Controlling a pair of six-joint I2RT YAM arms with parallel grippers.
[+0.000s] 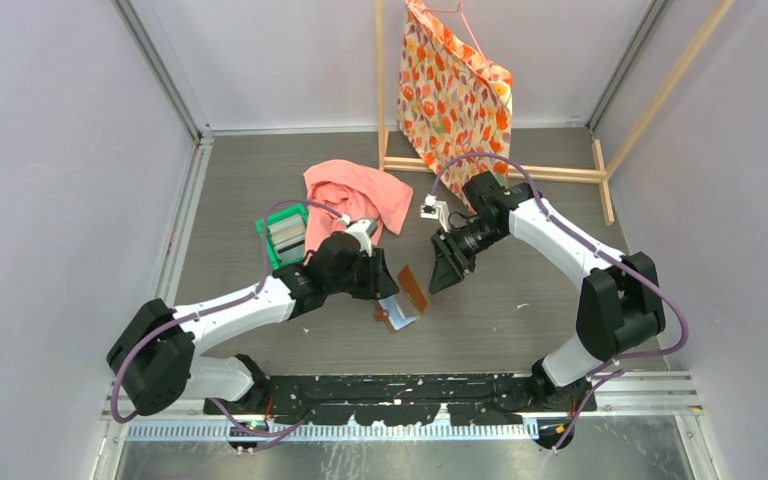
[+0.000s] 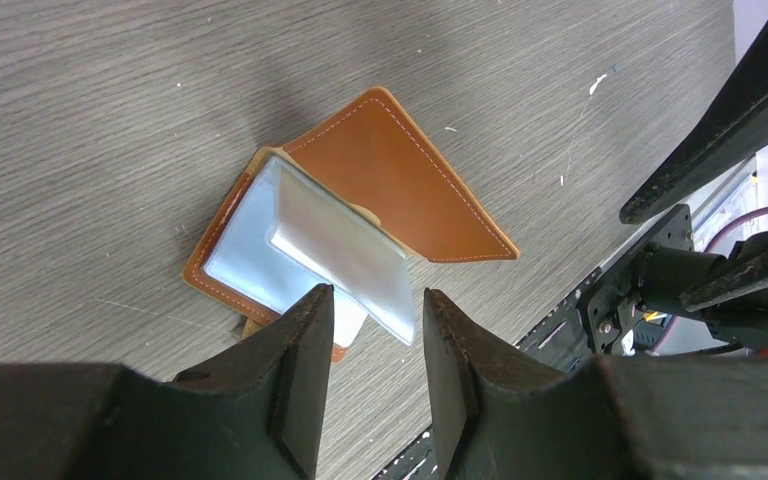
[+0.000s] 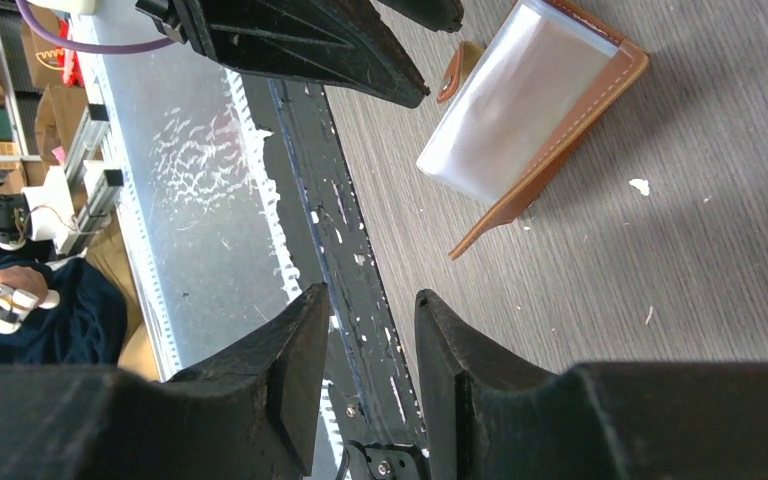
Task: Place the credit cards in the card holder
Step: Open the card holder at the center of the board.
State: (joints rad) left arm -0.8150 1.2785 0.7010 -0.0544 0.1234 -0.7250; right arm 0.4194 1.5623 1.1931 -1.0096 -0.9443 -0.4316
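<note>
The card holder (image 1: 407, 298) lies open on the table between my two grippers, brown flap (image 2: 400, 180) tilted up and pale grey pockets (image 2: 260, 245) facing up. One clear sleeve (image 2: 345, 250) stands raised, its corner just beyond my left gripper (image 2: 375, 295), which is open with nothing between its fingers. A white edge (image 2: 352, 322), possibly a card, shows under that sleeve. My right gripper (image 3: 372, 293) is open and empty, hovering right of the card holder (image 3: 535, 100). Several credit cards (image 1: 286, 236) stand in a green tray.
The green tray (image 1: 266, 240) sits beyond my left arm, with a pink cloth (image 1: 358, 193) behind it. A patterned bag (image 1: 457, 90) hangs from a wooden frame (image 1: 520, 172) at the back. The black base rail (image 1: 410, 385) runs along the near edge.
</note>
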